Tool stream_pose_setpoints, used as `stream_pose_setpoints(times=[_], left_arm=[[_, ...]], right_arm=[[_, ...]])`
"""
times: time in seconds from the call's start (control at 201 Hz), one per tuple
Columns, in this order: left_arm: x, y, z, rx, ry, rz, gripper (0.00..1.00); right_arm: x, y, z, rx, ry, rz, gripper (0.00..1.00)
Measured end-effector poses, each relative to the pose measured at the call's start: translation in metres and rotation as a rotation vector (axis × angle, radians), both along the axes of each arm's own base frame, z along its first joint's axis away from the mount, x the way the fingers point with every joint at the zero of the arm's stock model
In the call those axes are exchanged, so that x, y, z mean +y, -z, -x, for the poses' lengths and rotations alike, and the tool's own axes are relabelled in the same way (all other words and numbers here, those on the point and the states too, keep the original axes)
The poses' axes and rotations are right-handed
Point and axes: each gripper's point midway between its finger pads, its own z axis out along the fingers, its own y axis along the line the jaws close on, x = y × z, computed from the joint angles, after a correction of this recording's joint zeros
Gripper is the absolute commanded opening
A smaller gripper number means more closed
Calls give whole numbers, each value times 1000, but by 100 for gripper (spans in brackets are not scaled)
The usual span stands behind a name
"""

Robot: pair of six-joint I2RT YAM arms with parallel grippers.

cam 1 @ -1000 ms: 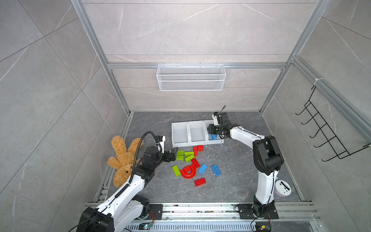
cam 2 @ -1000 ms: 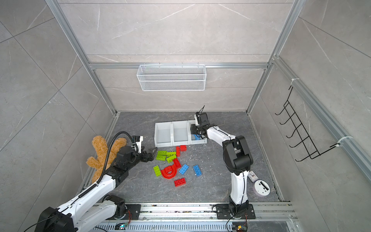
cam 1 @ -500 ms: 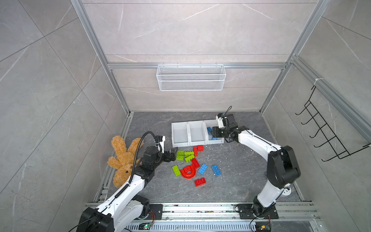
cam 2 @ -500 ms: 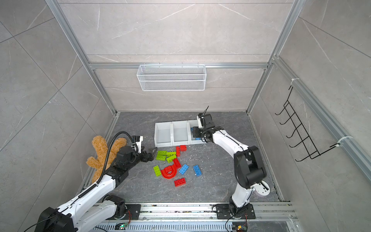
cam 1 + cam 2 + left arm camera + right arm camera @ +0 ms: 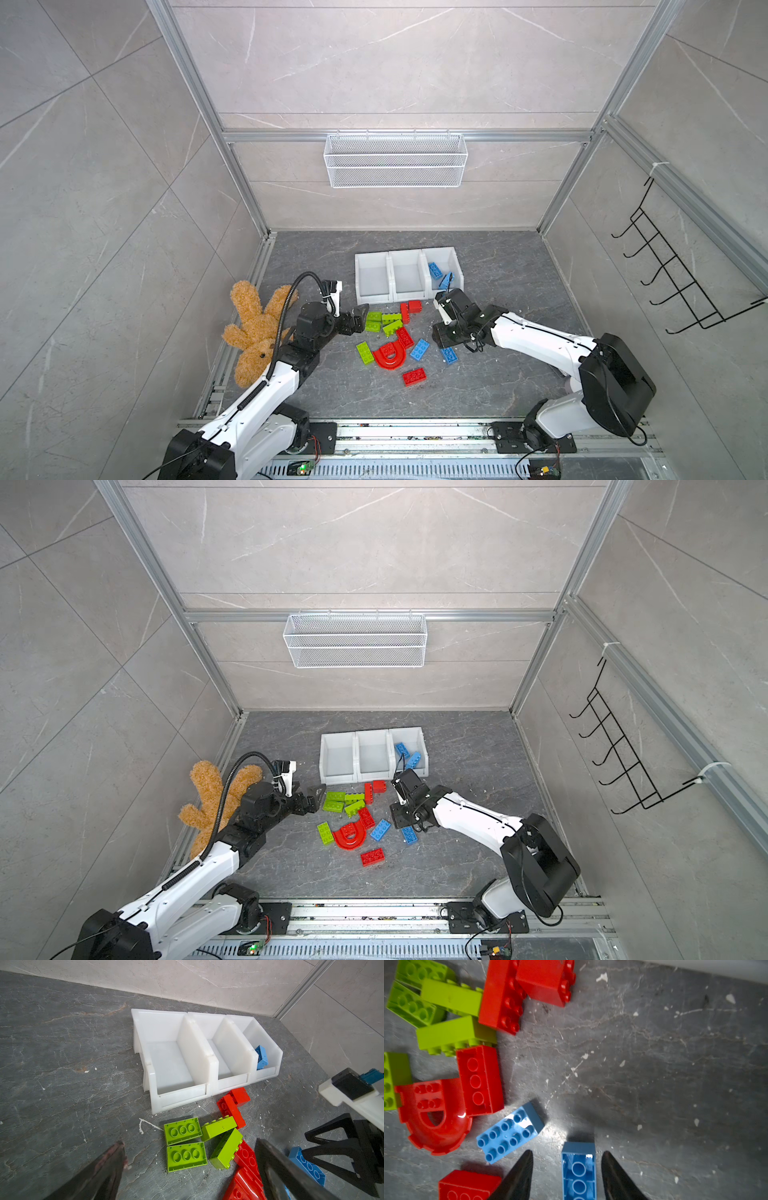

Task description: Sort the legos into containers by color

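Grey stone floor (image 5: 498,374) under scattered legos (image 5: 373,326)

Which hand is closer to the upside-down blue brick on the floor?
Right. The right hand has its open fingers either side of that blue brick; the left hand is farther off, beside the green bricks.

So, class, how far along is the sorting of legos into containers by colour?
Done: two blue legos lie in one end container. In hand: the right gripper, jaws open, straddles a blue brick on the floor. Left: another blue brick, all green bricks and red pieces; two containers empty.
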Motion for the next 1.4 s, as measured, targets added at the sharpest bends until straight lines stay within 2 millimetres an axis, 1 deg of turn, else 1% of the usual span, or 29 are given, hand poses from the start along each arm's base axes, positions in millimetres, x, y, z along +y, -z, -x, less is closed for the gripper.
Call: stream_pose_setpoints(times=[0.239, 0.458, 0.627, 0.941, 1.399], left_arm=[[-4, -3, 1, -11, 26, 16, 100], [-6, -3, 2, -13, 33, 20, 100], [-6, -4, 2, -18, 32, 22, 100], [-6, -4, 2, -17, 32, 21, 100], [-6, -4, 2, -17, 32, 21, 100]], right_arm=[[-6, 13, 7, 18, 13, 59, 54], [-11, 31, 19, 64, 2, 116, 53], [-13, 39, 25, 81, 2, 137, 52], [-19, 47, 27, 93, 21, 163, 43], [-17, 46, 21, 67, 27, 159, 33]])
